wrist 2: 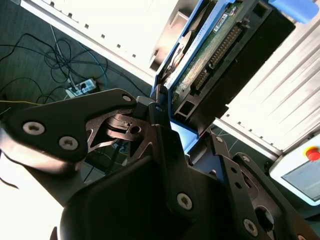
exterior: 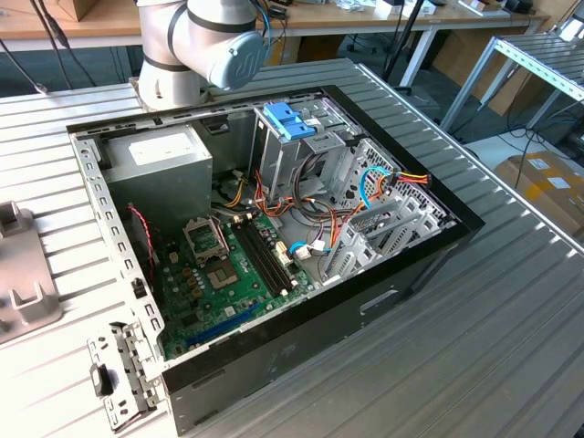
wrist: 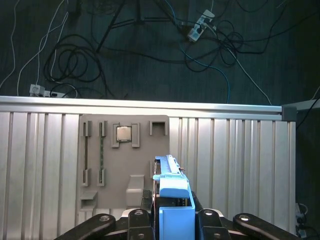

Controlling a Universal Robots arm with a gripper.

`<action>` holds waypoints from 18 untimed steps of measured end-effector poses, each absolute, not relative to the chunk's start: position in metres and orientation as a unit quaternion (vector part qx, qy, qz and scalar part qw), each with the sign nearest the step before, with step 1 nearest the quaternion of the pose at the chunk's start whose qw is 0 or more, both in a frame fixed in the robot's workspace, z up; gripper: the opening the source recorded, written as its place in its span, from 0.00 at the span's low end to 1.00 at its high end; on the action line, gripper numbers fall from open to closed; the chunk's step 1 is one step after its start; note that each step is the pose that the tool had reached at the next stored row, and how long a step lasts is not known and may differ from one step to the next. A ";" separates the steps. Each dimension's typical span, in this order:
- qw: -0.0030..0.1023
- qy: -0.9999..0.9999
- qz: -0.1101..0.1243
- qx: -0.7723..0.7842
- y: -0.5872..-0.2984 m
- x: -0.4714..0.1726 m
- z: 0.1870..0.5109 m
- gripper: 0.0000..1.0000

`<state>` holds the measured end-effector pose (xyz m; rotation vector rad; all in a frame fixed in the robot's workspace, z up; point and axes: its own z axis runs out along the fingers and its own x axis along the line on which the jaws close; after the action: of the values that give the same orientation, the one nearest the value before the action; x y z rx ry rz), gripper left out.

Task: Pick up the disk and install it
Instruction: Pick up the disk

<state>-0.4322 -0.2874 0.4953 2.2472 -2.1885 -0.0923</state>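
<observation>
My fingers point(wrist: 150, 201) are pinched on the disk point(wrist: 171, 176), one on each side of its light-blue frame point(wrist: 176, 220), so it stands edge-on between them and reaches out past my tips. My gripper point(wrist: 172, 202) holds it in the air. Beyond its far end lie a slatted table point(wrist: 235, 160) and a grey tray point(wrist: 125, 150), both well apart from it.

I judge it stiff and rather heavy for its bulk — a metal body that will not give. The plastic frame is smoother and may flex or slide if I slacken. The frame's long rails are the place to hold, near the middle so the far end does not droop.

In the second wrist view one flat face shows a green board point(wrist 2: 212, 47) with a row of connector pins at its near end. I take that face for the fragile part and would keep my pads off it. The body is dark along its side, with the blue frame running along its edge.
</observation>
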 end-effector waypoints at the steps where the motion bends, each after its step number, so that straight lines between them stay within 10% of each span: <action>1: 0.002 -0.697 -0.029 0.716 -0.287 -0.432 0.495 0.37; 18: 0.002 -0.697 -0.029 0.716 -0.287 -0.426 0.495 0.37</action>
<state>-0.4263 -0.2874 0.4953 2.2471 -2.1885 -0.0923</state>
